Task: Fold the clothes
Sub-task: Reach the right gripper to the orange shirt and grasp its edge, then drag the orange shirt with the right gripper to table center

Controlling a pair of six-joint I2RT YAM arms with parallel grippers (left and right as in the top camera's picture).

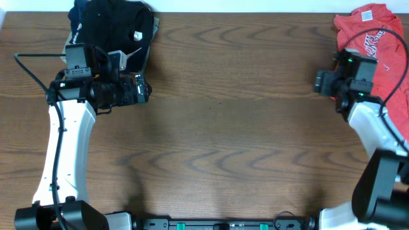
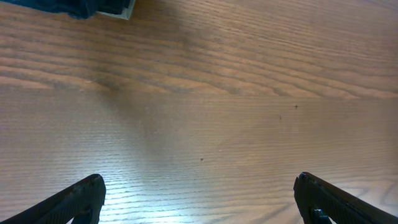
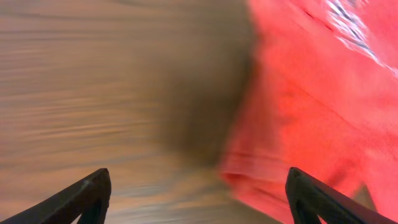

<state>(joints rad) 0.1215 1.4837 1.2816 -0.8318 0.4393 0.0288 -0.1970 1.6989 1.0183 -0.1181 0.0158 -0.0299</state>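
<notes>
While the red-orange T-shirt (image 1: 374,19) lies as a crumpled heap at the far right corner of the table (image 1: 217,128), no fold can be counted as done. From above, its cloth is bunched and wrinkled, the white lettering is twisted, and part of it hangs hidden behind the right arm. It has not been spread flat, and I judge that this must come first.

The right gripper (image 3: 196,186) hovers just beside the left border of the shirt. In the right wrist view its two fingers stand wide apart with nothing between them. The red hem is under the right-hand finger and bare wood is under the other, but the picture is blurred, so I cannot tell whether a fingertip touches the cloth.

The left gripper (image 2: 199,186) is well apart from the shirt, over the left half of the table near a black garment (image 1: 108,25). Its fingers are also spread and empty, with only wood grain below them.

So the task is at its very beginning, as I judge it — a first grasp of the hem is being prepared. What is left is nearly everything: to pull the shirt toward the open middle, to flatten it, to fold the sleeves and sides, then to fold the body.
</notes>
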